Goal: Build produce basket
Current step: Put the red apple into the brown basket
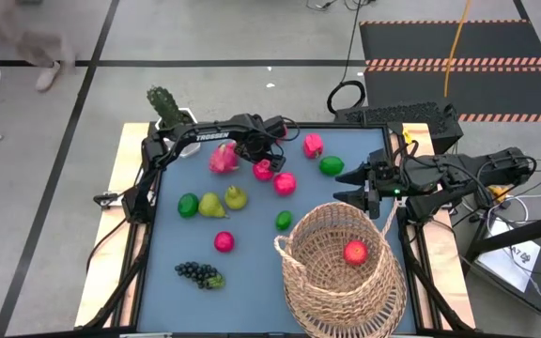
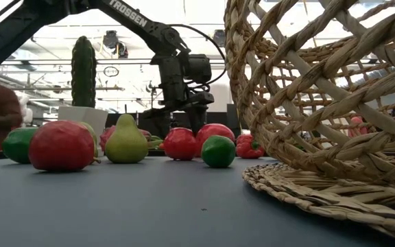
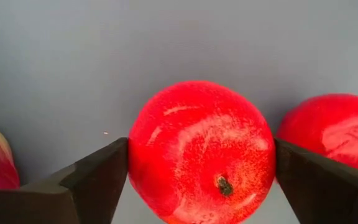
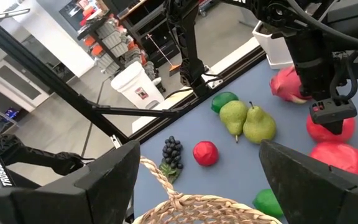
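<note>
Near the far middle of the surface (image 1: 252,282), we have our left pincer (image 1: 263,167) straddling a red apple (image 3: 201,152), fingers (image 3: 95,183) at both flanks, apparently clamped. The basket (image 1: 341,272), one apple inside, lies toward the near right, beside our right pincer (image 1: 372,192), hovering spread and empty. Only the left wrist view shows finger contact; the high view hides it.

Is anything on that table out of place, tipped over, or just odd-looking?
One thing stands out: a potted cactus sits at the far left corner of the table, an item that is not fruit. The basket stands upright with one red apple inside; nothing looks spilled or broken.
</note>
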